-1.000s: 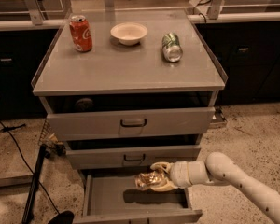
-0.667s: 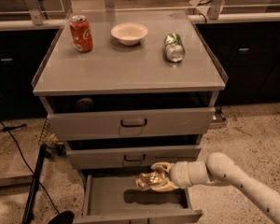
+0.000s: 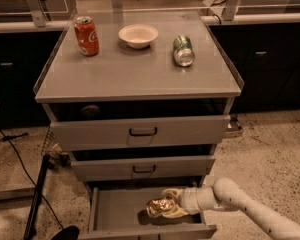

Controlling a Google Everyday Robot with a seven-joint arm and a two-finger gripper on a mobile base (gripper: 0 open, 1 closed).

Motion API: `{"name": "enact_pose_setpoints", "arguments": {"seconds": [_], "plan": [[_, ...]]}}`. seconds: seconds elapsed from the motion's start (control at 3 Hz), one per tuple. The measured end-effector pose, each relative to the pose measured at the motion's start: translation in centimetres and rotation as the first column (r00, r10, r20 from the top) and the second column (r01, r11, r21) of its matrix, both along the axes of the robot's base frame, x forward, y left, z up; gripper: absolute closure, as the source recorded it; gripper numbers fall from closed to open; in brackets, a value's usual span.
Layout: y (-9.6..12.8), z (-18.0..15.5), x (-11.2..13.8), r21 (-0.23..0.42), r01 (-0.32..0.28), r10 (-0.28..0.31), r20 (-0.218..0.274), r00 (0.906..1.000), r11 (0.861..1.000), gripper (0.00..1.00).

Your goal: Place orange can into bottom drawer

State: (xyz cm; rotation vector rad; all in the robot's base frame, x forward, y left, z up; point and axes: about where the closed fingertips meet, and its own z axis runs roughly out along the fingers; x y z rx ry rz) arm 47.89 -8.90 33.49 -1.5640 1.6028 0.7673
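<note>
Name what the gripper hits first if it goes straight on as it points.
The gripper, holding the orange can over the bottom drawer, points left; likely the drawer's left wall first, though height is unclear.

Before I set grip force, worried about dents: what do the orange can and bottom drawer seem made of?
Orange can: likely thin aluminium, glossy; bright glints show on its mottled skin. Bottom drawer: apparently painted sheet metal, matte grey, with thin flat walls. The gripper holds the can over the open drawer's floor, jaws closed on it.
</note>
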Motion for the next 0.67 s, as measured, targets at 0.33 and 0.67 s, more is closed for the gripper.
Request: {"name": "enact_pose_setpoints", "arguments": {"seconds": [0.33,0.67], "plan": [[0.19,-8.81,-0.74,0.003,0.041,-0.041,-0.006,0.9991,0.999,1.0],[0.19,-8.95,-0.56,0.004,0.046,-0.046,0.003,0.9989,0.999,1.0]]}}
